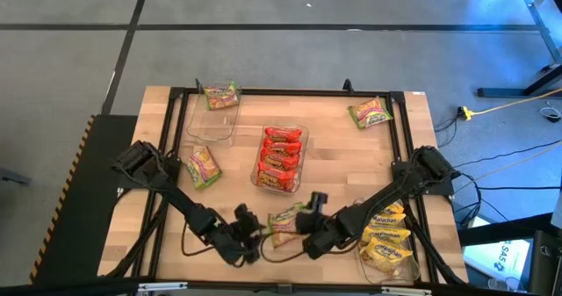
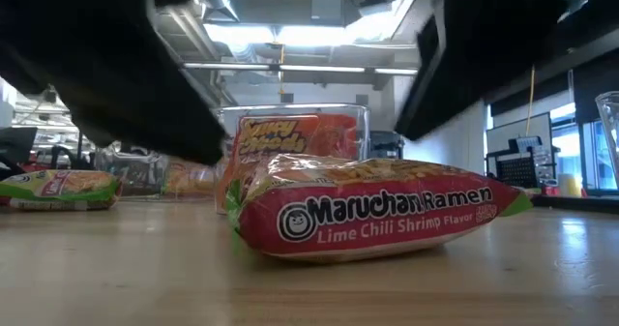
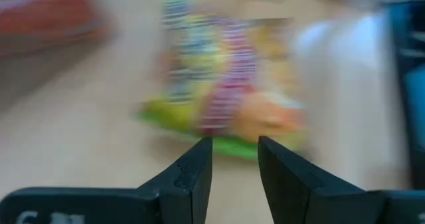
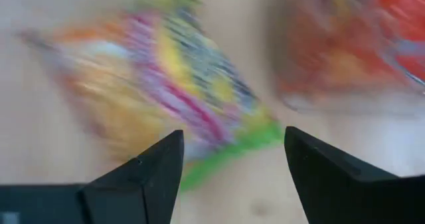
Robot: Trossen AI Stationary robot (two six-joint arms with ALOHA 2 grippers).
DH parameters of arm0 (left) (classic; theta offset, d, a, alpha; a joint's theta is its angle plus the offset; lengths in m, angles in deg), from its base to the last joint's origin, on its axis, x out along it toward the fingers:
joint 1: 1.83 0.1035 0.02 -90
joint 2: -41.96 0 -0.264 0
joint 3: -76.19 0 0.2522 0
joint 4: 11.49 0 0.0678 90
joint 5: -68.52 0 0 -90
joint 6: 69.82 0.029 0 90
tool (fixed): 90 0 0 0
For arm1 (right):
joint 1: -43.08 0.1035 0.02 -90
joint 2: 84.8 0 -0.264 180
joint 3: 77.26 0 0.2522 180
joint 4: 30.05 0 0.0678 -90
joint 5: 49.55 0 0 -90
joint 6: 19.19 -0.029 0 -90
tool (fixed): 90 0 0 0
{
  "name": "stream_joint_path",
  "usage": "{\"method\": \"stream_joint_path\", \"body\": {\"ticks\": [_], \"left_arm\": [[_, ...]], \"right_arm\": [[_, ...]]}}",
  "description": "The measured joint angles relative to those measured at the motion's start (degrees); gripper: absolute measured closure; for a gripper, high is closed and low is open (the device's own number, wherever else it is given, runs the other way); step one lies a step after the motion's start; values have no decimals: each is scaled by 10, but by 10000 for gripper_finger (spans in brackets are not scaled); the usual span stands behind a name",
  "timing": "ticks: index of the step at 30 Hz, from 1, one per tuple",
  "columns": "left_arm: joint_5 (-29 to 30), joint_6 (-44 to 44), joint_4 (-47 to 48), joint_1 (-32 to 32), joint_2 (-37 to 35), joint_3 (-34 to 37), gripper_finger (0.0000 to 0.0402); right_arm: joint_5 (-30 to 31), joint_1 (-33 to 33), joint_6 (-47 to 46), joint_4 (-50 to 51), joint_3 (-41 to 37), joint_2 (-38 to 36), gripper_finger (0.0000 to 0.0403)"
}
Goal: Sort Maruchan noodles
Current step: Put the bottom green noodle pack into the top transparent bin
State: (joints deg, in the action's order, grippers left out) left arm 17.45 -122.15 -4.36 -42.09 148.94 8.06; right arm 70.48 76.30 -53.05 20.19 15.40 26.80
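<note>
I'm looking at a crinkly green-edged Lime Chili Shrimp ramen packet [image 2: 372, 210] lying flat on the wooden table [image 1: 342, 155], just in front of the clear plastic tray of red packets [image 1: 280, 158]. My left gripper [image 1: 255, 240] and right gripper [image 1: 309, 236] are flanking that packet, both spread and holding nothing.

Both wrist views blur the green-edged packet [image 3: 222, 98]; dark arms [image 2: 97, 65] hide the low view's top.

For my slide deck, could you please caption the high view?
Both end effectors, left and right, flank a green noodle packet on the table.
</note>
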Motion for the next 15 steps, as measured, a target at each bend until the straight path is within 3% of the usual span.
{"method": "stream_joint_path", "body": {"ticks": [6,11,15], "left_arm": [[-34,92,-116,-28,6,0,287],[-21,122,-175,-33,49,-1,287],[-20,90,-173,-18,84,0,287]], "right_arm": [[59,-21,-62,-3,-43,8,166],[43,-34,-59,-103,-81,12,166],[29,-30,-57,-110,-80,12,166]]}}
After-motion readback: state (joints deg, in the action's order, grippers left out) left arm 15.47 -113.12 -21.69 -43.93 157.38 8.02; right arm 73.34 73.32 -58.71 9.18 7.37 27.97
